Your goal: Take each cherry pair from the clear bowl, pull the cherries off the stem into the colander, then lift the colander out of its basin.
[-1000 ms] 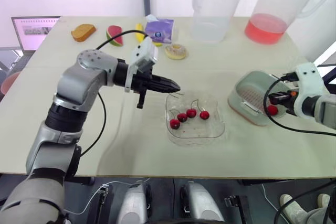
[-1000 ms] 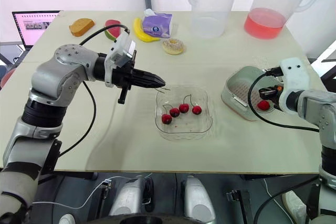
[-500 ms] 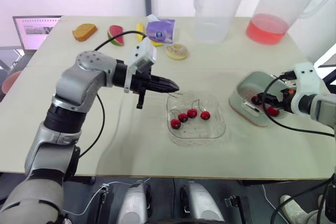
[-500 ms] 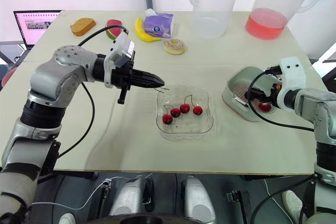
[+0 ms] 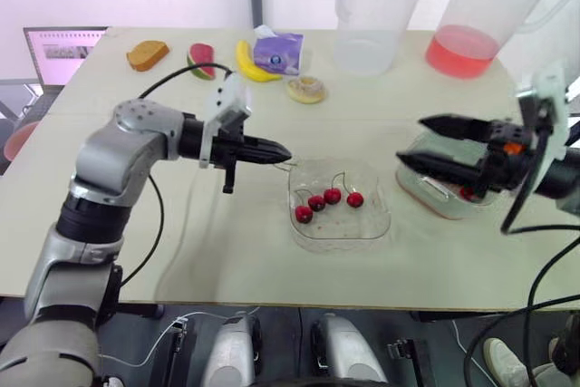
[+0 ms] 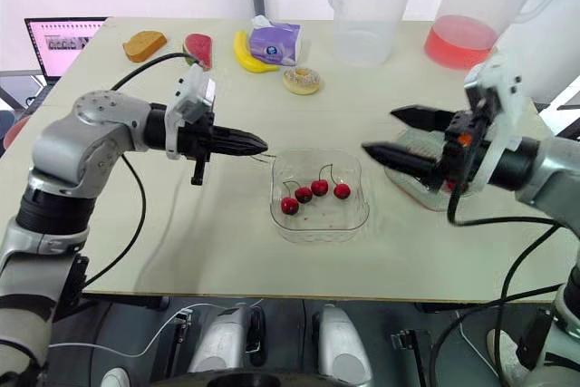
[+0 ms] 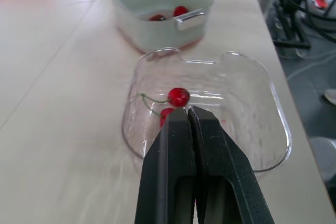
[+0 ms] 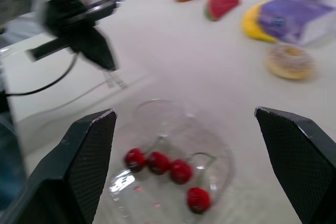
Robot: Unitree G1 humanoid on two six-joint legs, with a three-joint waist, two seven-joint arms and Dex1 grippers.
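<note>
Four cherries (image 5: 333, 195) on stems lie in the clear bowl (image 5: 370, 226); two more cherries (image 7: 180, 10) sit in the colander (image 7: 157, 2), just right of the bowl.
The left gripper (image 5: 286, 153), fingers clenched together, points at the bowl's left rim. The right gripper (image 6: 379, 131) hangs spread wide between bowl and colander. At the far side of the table (image 5: 181, 224) are two pitchers (image 5: 372, 15), one banana (image 5: 249, 50), one donut (image 5: 305, 89) and one purple pack (image 5: 276, 50) with unreadable print.

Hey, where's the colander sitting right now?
In the head views the colander sits on the robot's right, just right of the clear bowl, partly covered by the open right hand.
</note>
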